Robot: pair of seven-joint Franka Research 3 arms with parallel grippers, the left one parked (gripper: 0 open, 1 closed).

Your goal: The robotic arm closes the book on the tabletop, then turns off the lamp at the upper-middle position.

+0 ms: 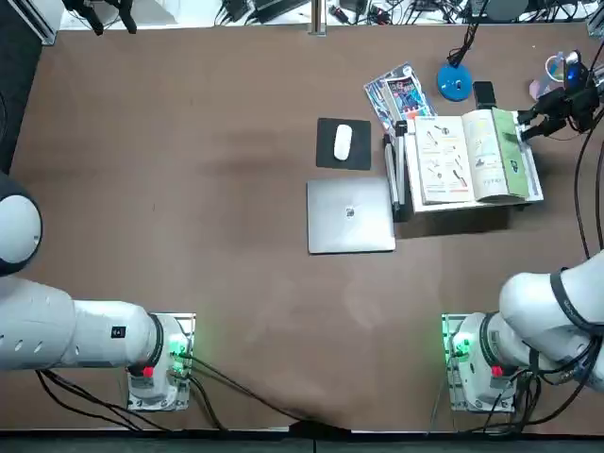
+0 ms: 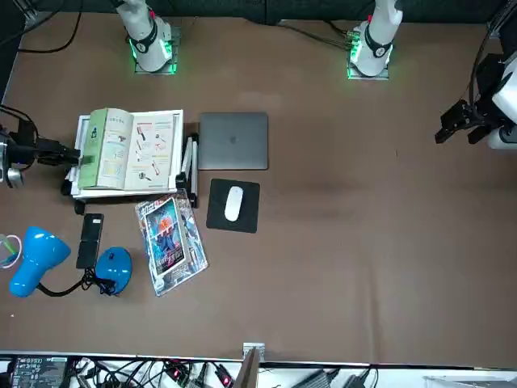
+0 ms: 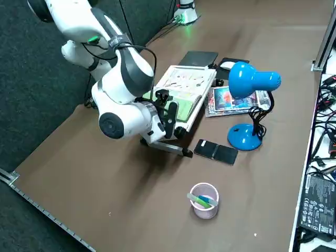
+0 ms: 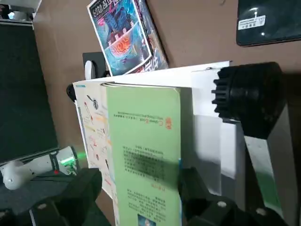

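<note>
The book (image 1: 467, 156) lies open on a white stand at the right of the tabletop (image 1: 189, 170), showing white illustrated pages (image 2: 141, 149). Its green outer leaf (image 4: 143, 141) is tilted up off the stand. My right gripper (image 1: 524, 123) is at the book's far right edge. It is open, with one finger on each side of the green leaf (image 3: 181, 110) and not clamped on it. The lamp's blue base (image 1: 455, 83) stands just behind the book. Its blue head (image 3: 252, 79) hangs on a black gooseneck.
A closed grey laptop (image 1: 350, 215) lies left of the stand. Behind it a white mouse (image 1: 343, 142) sits on a black pad. Blue leaflets (image 1: 401, 94), a black phone (image 1: 484, 92) and a pink cup (image 3: 203, 199) crowd the lamp. The stand's black knob (image 4: 249, 96) is close to my fingers.
</note>
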